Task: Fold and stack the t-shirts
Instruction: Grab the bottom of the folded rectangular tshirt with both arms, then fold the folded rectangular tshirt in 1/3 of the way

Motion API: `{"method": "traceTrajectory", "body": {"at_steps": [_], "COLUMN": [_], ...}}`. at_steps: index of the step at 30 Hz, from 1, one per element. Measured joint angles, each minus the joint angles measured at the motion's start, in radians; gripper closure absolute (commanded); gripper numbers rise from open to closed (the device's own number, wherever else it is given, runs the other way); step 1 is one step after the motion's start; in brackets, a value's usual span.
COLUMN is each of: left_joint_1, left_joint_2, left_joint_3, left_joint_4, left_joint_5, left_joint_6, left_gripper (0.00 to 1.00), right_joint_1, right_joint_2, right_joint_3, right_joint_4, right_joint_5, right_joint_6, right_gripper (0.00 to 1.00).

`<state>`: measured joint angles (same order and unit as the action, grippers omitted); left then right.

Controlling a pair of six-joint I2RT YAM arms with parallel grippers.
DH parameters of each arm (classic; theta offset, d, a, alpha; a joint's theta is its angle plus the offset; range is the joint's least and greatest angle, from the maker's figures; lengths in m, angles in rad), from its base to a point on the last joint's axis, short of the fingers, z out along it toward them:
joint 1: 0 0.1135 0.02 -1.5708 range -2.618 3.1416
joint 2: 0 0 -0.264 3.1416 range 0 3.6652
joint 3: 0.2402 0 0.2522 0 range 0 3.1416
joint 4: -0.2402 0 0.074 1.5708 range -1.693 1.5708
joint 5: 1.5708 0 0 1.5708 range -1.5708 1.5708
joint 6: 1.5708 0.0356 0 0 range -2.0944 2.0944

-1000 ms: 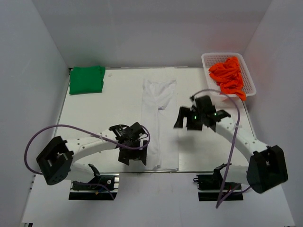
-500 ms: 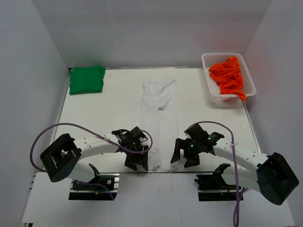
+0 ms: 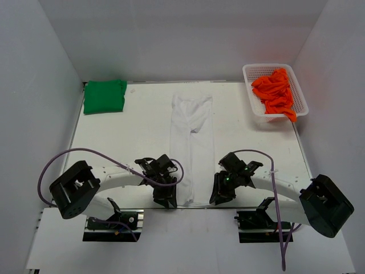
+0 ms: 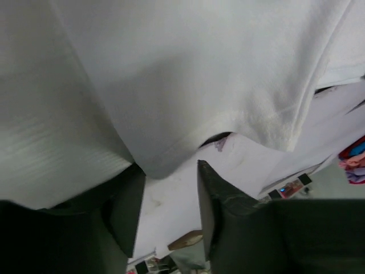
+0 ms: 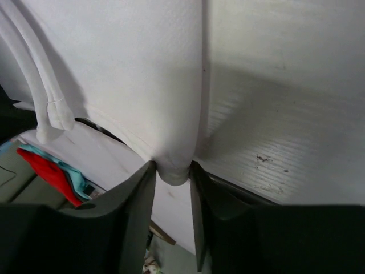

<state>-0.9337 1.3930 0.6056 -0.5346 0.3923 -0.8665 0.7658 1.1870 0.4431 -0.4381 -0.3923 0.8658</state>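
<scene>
White t-shirt [image 3: 192,142], folded into a long strip, lies mid-table [image 3: 131,137], running 12 to 6 o'clock. Your right fingers [image 5: 134,211] pinch its 5 o'clock hem corner. Your left fingers [image 4: 126,211] straddle the 7 o'clock corner; grip cannot be told. Green t-shirt [image 3: 105,96] sits folded at 10 o'clock.

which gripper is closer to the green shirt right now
Left. The left gripper is at the near left corner of the white t-shirt, the green t-shirt far back on its left. The right gripper is at the near right corner, across the white cloth, farther off.
</scene>
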Motion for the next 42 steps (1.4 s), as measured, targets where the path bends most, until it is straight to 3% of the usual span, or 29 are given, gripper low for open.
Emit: {"method": "traceTrajectory", "body": {"at_steps": [3, 4, 5, 14, 23, 31, 42], "left_joint_1": [0.0, 0.0, 0.0, -0.001, 0.037, 0.14, 0.282], "left_joint_2": [0.032, 0.042, 0.05, 0.033, 0.036, 0.18, 0.385], "left_joint_3": [0.013, 0.016, 0.019, 0.115, 0.371, 0.582, 0.834], "left_joint_4": [0.006, 0.01, 0.01, -0.054, -0.233, -0.344, -0.338], "left_joint_5": [-0.002, -0.005, -0.007, -0.064, -0.257, -0.397, -0.426], "left_joint_6": [0.014, 0.021, 0.025, 0.045, 0.026, 0.028, 0.075], "left_gripper": [0.79, 0.95, 1.0, 1.0, 1.0, 1.0, 1.0], "right_joint_1": [0.003, 0.003, 0.003, 0.008, -0.024, -0.124, -0.263], "right_joint_2": [0.002, 0.003, 0.003, 0.003, 0.075, 0.235, 0.458], "right_joint_3": [0.0, 0.0, 0.0, 0.093, 0.383, 0.584, 0.847], "right_joint_4": [0.004, 0.004, 0.004, -0.047, -0.171, -0.24, -0.248], "right_joint_5": [0.002, 0.005, 0.007, 0.05, 0.161, 0.235, 0.212], "right_joint_6": [-0.001, -0.002, -0.006, -0.035, -0.066, -0.129, -0.224], "right_gripper": [0.78, 0.93, 1.0, 1.0, 1.0, 1.0, 1.0]}}
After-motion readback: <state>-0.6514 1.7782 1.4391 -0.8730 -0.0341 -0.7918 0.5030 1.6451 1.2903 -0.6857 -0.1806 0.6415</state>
